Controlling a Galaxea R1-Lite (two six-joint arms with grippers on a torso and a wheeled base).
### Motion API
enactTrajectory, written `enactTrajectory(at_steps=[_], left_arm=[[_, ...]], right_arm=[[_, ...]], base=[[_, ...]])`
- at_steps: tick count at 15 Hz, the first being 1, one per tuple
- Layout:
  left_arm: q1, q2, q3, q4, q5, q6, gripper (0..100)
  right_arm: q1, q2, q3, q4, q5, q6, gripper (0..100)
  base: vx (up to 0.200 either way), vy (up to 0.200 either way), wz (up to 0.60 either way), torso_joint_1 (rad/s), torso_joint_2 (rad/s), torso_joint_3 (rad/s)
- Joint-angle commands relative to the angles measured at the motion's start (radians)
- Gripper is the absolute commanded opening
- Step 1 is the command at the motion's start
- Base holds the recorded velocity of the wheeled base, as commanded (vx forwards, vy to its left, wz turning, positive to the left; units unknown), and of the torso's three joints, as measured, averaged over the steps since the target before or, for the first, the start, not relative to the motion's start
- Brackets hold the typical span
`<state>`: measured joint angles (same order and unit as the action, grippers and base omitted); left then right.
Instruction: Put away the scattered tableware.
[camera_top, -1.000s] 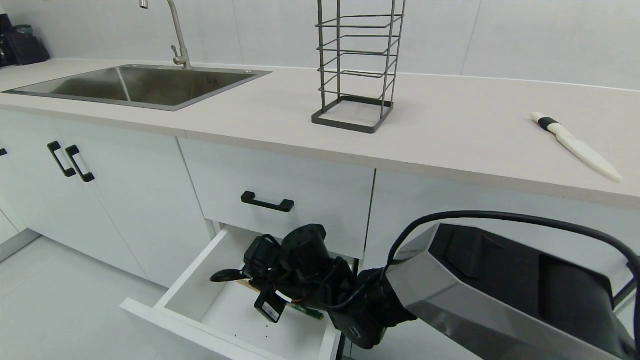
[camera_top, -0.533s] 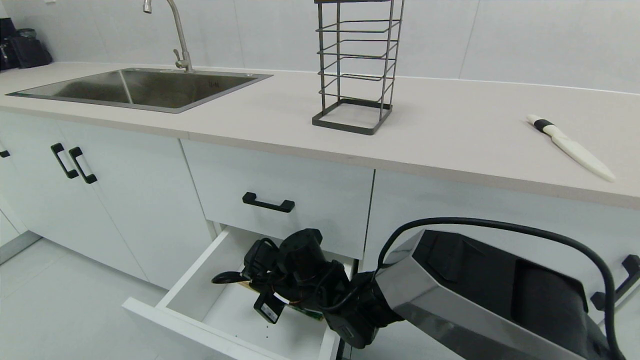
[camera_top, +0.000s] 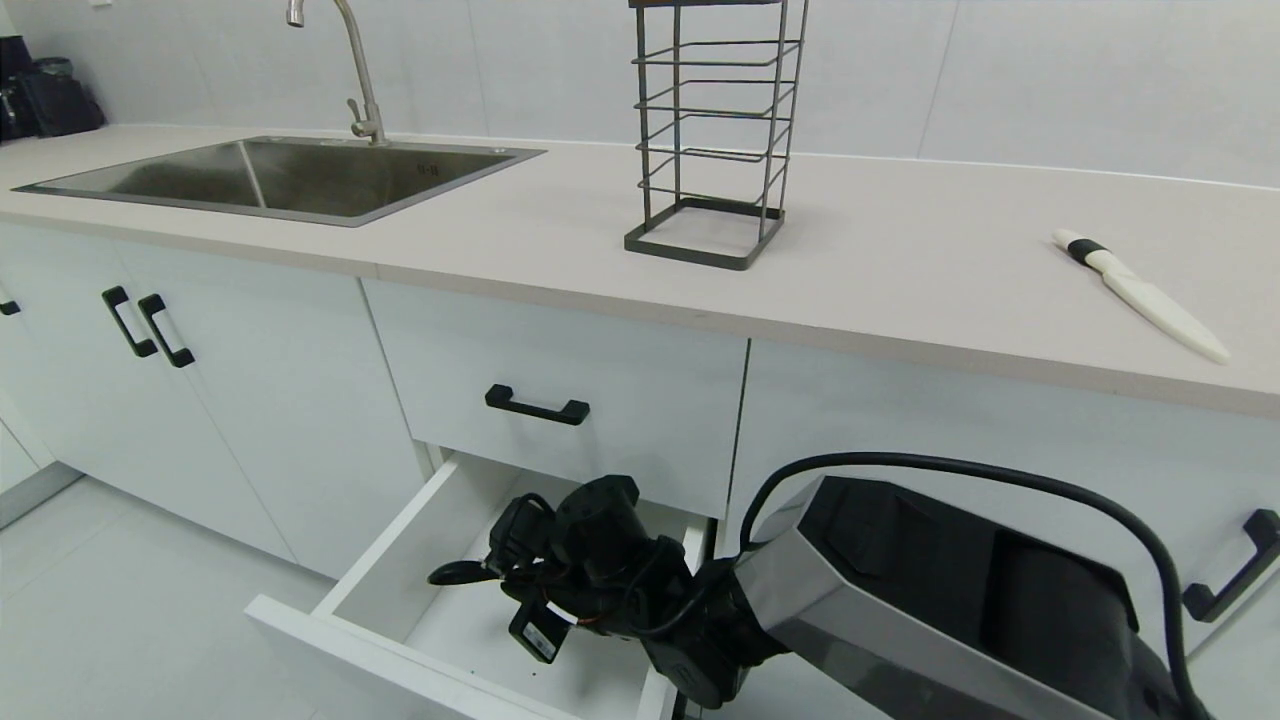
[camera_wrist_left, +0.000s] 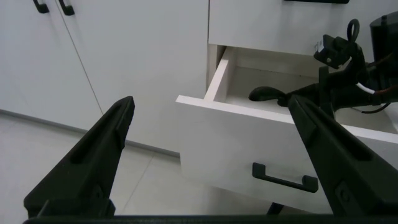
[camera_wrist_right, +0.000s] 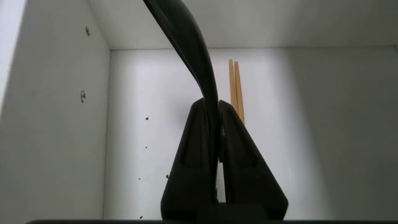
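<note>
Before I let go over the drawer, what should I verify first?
1. Grip: ok, right pincer shut on the spoon handle.
2. Open drawer: ok.
3. The spoon over the drawer's inside: ok.
4. Height above the drawer floor: cannot tell.
5. Drop spot: ok, bare floor beside the chopsticks.
6. Path clear: ok, left pincer open, out in front of the drawer.

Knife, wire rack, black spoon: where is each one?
knife (camera_top: 1150, 298): head view, on its white blade.
wire rack (camera_top: 686, 253): head view, on its front base bar.
black spoon (camera_wrist_right: 188, 42): right wrist view, on its handle.
</note>
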<state>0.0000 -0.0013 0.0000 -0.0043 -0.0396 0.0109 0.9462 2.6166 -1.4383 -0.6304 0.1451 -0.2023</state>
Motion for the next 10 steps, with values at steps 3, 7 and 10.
enactTrajectory(at_steps=[3,7,10], left_arm=[[0.0,0.001,0.0,0.0,0.0,0.0,100],[0.0,0.001,0.0,0.0,0.0,0.0,100],[0.0,0.001,0.0,0.0,0.0,0.0,100]], right_arm=[[0.002,0.022,-0.001,-0.002,0.001,0.0,0],[0.002,0.03,-0.008,-0.003,0.001,0.0,0],[0.002,0.03,-0.008,0.0,0.001,0.0,0]], base=[[0.0,0.0,0.0,0.0,0.0,0.0],[0.0,0.0,0.0,0.0,0.0,0.0],[0.0,0.0,0.0,0.0,0.0,0.0]])
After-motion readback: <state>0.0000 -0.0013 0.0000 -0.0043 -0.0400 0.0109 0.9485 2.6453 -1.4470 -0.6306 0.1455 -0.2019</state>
